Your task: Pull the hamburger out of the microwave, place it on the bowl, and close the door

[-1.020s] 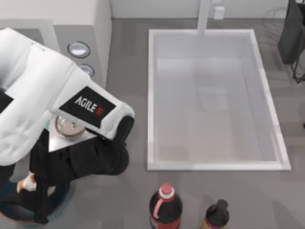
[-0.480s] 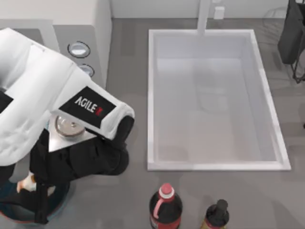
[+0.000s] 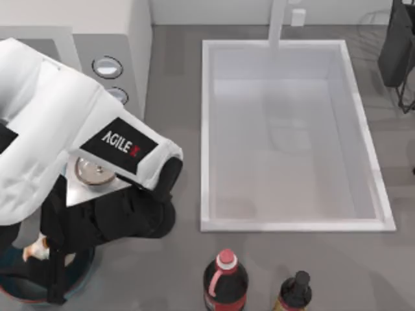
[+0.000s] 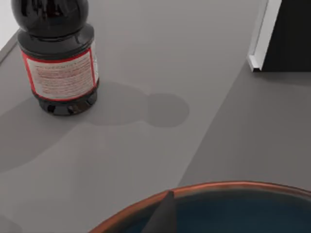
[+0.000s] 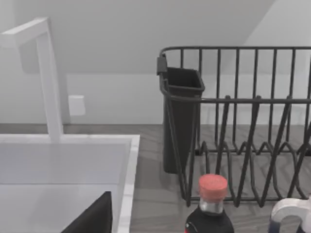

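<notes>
My left arm reaches over the microwave (image 3: 110,32) to the table's front left corner. There its gripper (image 3: 57,262) hangs over the blue bowl (image 3: 13,291), shut on the hamburger (image 3: 35,249), a cream lump with an orange patch. In the left wrist view the bowl's reddish rim (image 4: 218,190) lies just below one dark fingertip (image 4: 163,213). A white edge with a dark face (image 4: 262,34) belongs to the microwave; I cannot tell whether it is the door. My right gripper (image 5: 95,221) is parked near the sink.
A steel dish on a silver scale (image 3: 94,172) stands under the left arm. The white sink (image 3: 292,214) fills the middle, with a faucet (image 5: 48,77) behind. Two dark bottles (image 3: 225,278) (image 3: 295,291) stand at the front edge. A black dish rack (image 5: 233,121) is at the right.
</notes>
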